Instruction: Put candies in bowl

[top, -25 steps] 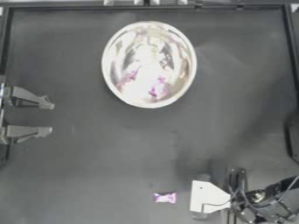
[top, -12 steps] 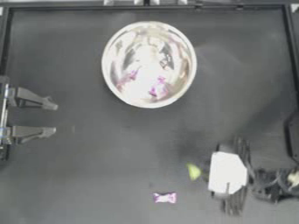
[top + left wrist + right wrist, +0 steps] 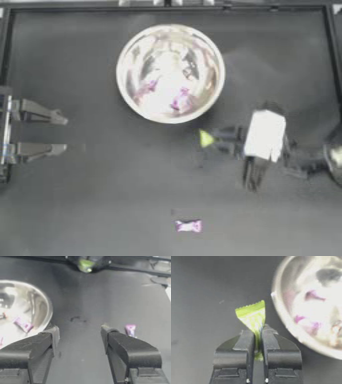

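1. Yellow-green candy [image 3: 252, 316] sits clamped in my right pincer [image 3: 224, 139], just off the lower right rim of the bowl [image 3: 127, 55] in the top view, close to the rim but not over it.
2. My two right jaws are pressed together around the middle of the sweet; one end sticks out past the fingertips [image 3: 246, 336], fanned, pleated and spread wide, and more green shows behind, between the jaws.
3. Its long axis runs in line with my right arm, which lies roughly level across the worktop [image 3: 93, 200] from the right side, so the free end points toward the left side and the bowl lies just beside that line.
4. Pink candies [image 3: 179, 100] lie inside the bowl against its shiny wall; how many I cannot tell among the reflections.
5. One more pink candy [image 3: 189, 226] lies alone on the worktop near the front edge, well apart from the bowl and from my right pincer.
6. My left pincer [image 3: 63, 134] rests at the left edge with jaws apart, holding nothing, pointing across the worktop.
7. Bare dark surface lies between the left pincer and the bowl, and between the bowl and the loose pink candy.
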Controlling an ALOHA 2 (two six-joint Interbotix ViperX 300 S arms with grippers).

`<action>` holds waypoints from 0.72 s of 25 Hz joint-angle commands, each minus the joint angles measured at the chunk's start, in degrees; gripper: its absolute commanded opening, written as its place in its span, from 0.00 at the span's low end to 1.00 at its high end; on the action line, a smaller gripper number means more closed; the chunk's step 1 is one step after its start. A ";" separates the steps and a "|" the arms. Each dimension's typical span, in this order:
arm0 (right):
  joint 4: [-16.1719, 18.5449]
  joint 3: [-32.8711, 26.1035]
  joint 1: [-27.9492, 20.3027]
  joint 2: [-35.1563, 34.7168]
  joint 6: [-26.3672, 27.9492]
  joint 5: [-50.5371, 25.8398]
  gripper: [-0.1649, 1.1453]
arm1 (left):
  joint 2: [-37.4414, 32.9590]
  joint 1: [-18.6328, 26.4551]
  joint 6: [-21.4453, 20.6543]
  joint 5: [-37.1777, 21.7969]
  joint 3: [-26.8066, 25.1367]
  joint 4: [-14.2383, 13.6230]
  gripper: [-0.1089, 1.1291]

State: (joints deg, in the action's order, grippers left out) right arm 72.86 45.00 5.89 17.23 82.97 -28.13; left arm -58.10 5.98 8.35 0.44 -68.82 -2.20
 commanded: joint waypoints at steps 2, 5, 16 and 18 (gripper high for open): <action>3.43 -0.53 -11.34 1.14 -0.26 11.69 0.42 | 2.55 0.18 -0.09 0.62 0.70 0.09 0.80; 5.89 -1.14 -17.58 0.62 -0.70 16.35 0.42 | 2.99 0.44 -0.18 0.70 0.88 0.09 0.80; 11.78 -10.02 -32.78 -13.80 -0.44 28.56 0.42 | 3.08 1.05 -0.09 0.88 0.62 0.09 0.80; 13.01 -12.83 -33.22 -17.67 -0.44 29.00 0.42 | 3.08 1.14 -0.09 0.79 0.62 0.09 0.80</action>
State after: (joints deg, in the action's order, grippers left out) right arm 84.81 35.60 -26.98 1.32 82.62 0.44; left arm -56.25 6.94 8.26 0.88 -68.82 -2.20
